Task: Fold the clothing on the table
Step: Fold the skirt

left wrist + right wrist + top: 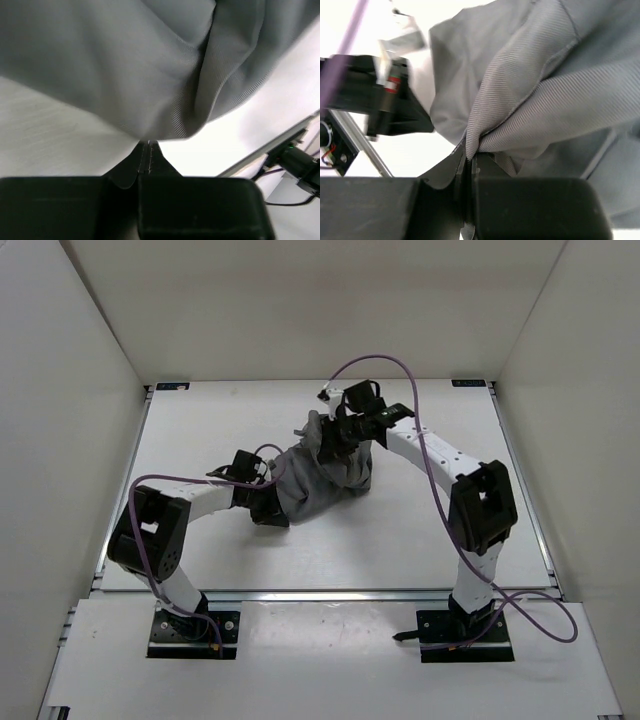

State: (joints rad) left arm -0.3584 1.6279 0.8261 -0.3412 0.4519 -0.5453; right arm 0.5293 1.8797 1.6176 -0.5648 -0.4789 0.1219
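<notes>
While the clothing (322, 478) sits bunched near the middle of the desk (420, 530), a fold at its far end is held by the clenched right pincer (335, 443). Its near-left edge is pinched by the clenched left pincer (270, 510).

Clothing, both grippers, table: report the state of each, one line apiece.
clothing: crumpled and wrinkled near the middle of the table, not yet folded flat, pinched at two ends.
left gripper: shut, its tips pinching the clothing's near-left edge.
right gripper: shut on a bunched fold at the clothing's far end.
table: flat white top, bearing the clothing.
</notes>
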